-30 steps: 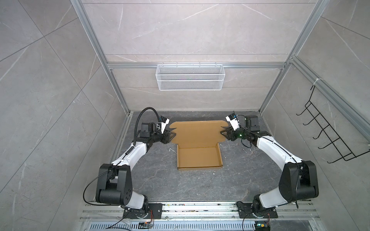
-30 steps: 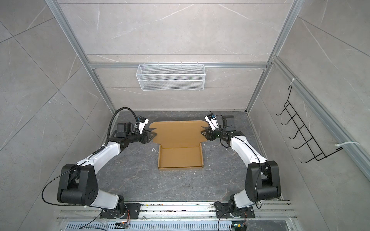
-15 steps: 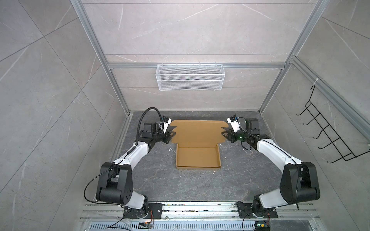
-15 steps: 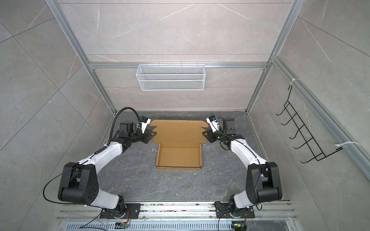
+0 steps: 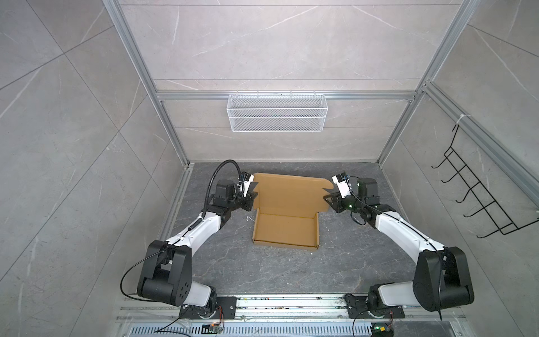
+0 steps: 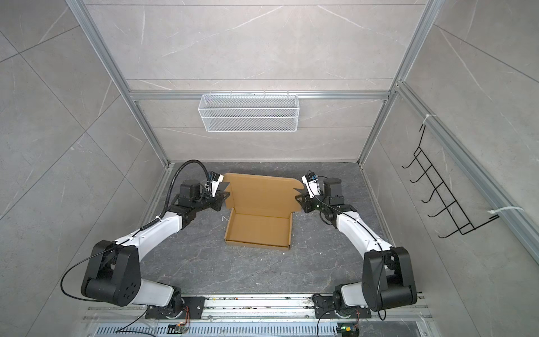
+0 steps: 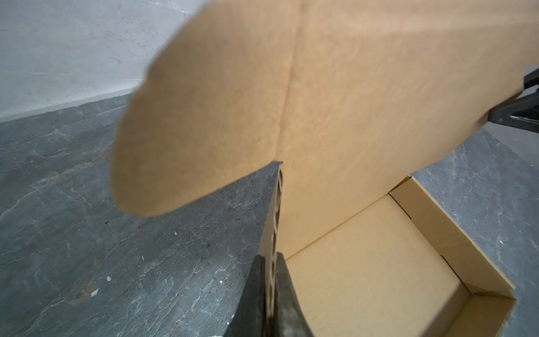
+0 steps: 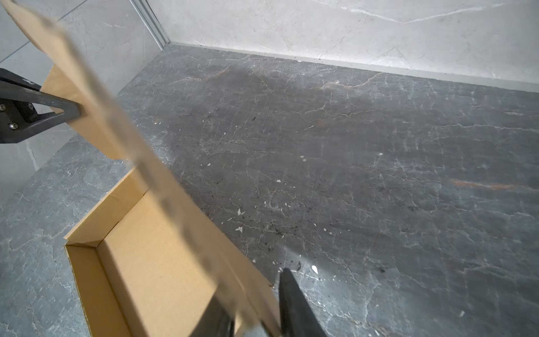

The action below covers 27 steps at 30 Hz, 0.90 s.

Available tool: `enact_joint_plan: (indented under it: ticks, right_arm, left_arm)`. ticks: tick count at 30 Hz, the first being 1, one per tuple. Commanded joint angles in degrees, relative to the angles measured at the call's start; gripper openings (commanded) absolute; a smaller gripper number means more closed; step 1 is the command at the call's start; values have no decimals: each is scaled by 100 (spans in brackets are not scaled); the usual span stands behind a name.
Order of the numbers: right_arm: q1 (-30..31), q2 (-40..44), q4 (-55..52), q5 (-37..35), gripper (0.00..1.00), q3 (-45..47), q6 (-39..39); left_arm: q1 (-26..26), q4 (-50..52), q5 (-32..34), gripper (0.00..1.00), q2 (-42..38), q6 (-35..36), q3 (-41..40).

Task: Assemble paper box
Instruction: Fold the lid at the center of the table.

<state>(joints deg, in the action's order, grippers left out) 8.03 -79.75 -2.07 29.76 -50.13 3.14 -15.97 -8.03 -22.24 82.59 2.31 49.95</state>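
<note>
The paper box [image 5: 285,230] [image 6: 258,230] is brown cardboard: a shallow open tray at the front and a wide lid panel [image 5: 291,192] rising from the tray's rear edge and leaning back. My left gripper [image 5: 253,193] [image 6: 227,195] [image 7: 269,257] is shut on the lid's left edge, and the corrugated edge shows pinched between its fingers. My right gripper [image 5: 327,195] [image 6: 298,195] [image 8: 256,291] holds the lid's right side flap, with cardboard between its fingers; one finger is mostly hidden behind the flap. The right wrist view shows the tray [image 8: 140,262] and the left gripper [image 8: 77,112] on the far edge.
A white wire mesh basket [image 5: 277,116] hangs on the back wall. A black wire hook rack [image 5: 481,201] is on the right wall. Aluminium frame posts [image 5: 180,146] stand at the rear corners. Small white scraps [image 5: 249,218] lie on the dark stone tabletop [image 5: 350,248].
The left jaws have closed onto the lid's left edge and the right jaws have narrowed on the right flap. Both wrists shifted slightly; the box has barely moved.
</note>
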Motion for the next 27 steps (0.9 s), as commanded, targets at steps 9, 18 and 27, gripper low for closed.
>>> enact_joint_plan:
  ticks: [9, 18, 27]
  right_arm:
    - [259, 157, 726, -242, 32, 404, -548]
    - [780, 319, 1547, -1098, 27, 937, -831]
    - [1438, 252, 1459, -2294, 23, 1004, -839]
  left_arm:
    - [-257, -350, 191, 3, -347, -260, -365]
    - [-460, -669, 520, 2, -401, -423, -607]
    - [-686, -849, 757, 2, -395, -470, -698]
